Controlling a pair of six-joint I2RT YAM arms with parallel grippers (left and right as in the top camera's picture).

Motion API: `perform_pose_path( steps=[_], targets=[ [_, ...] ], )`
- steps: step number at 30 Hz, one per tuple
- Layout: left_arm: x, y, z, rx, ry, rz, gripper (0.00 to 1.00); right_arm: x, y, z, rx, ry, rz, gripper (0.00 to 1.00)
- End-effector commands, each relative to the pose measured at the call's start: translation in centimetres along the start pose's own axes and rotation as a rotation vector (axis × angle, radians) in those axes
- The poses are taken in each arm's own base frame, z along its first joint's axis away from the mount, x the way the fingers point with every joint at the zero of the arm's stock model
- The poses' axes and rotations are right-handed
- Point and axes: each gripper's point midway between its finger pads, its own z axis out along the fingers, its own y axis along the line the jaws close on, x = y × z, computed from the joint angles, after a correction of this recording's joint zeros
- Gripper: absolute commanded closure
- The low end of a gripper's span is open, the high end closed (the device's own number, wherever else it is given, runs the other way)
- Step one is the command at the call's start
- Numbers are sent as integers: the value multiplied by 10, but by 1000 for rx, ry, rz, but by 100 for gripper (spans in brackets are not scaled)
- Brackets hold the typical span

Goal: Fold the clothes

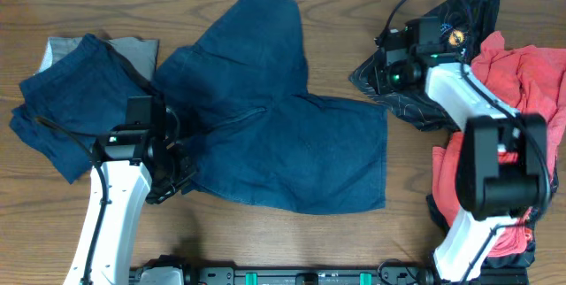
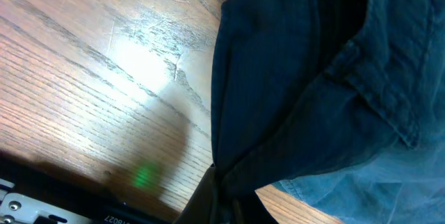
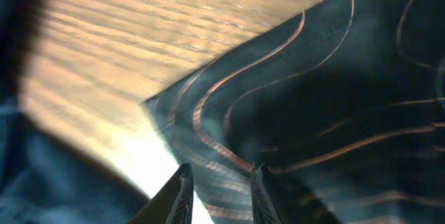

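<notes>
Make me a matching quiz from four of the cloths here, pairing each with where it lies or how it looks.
Things:
1. shorts
2. red cloth
3. grey cloth
4. patterned cloth

Descriptions:
A. peeks out from under the blue garment at far left
B. dark with thin curved lines, at the right pincer
C. spread across the middle
D. heaped at the right edge

Pairs: 1-C, 2-D, 3-A, 4-B
</notes>
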Motion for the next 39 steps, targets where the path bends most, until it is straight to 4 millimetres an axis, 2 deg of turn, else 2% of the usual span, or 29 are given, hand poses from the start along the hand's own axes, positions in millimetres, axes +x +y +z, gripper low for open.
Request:
perform_pose_path(
  steps=[1,3,5,6,9,12,17,19,21,23,24,26,28,32,34,37,39],
  targets=[
    [-1,5,2,-24,-6,4,94,9,-11,20,27,26,31,73],
    [-1,5,2,-23,-6,4,94,15,-23,28,70,41,40,73],
    [-1,5,2,-23,-6,4,94,20,-46,29,177,56,81,73],
    [-1,5,2,-23,-6,4,94,23,-65,26,262,60,119,72],
    [-2,5,2,-22,-8,4,94,31,-118,6,488,56,226,71],
    [-3,4,2,-19,-12,4,94,46,-163,-15,600,67,313,65],
    [-4,4,2,-17,-16,5,94,88,-236,-55,730,88,555,61],
    [-4,4,2,-17,-15,5,94,109,-258,-69,750,90,684,58],
    [-4,4,2,-17,-16,5,94,124,-267,-75,697,91,786,58],
    [-4,4,2,-17,-16,5,94,121,-261,-70,522,66,827,54],
    [-4,4,2,-17,-16,4,94,112,-252,-67,414,43,805,52],
    [-4,3,2,-15,-19,5,94,86,-226,-64,193,-26,731,49],
    [-6,3,2,-12,-24,6,94,50,-197,-71,13,-119,653,45],
    [-6,2,2,-12,-25,6,94,0,-134,-91,-161,-209,469,38],
    [-6,2,2,-11,-25,6,94,-18,-96,-93,-201,-218,354,30],
    [-7,2,2,-9,-29,6,94,-31,-35,-78,-262,-184,196,26],
    [-7,2,2,-9,-29,6,94,-31,-6,-65,-289,-151,145,26]
  ],
)
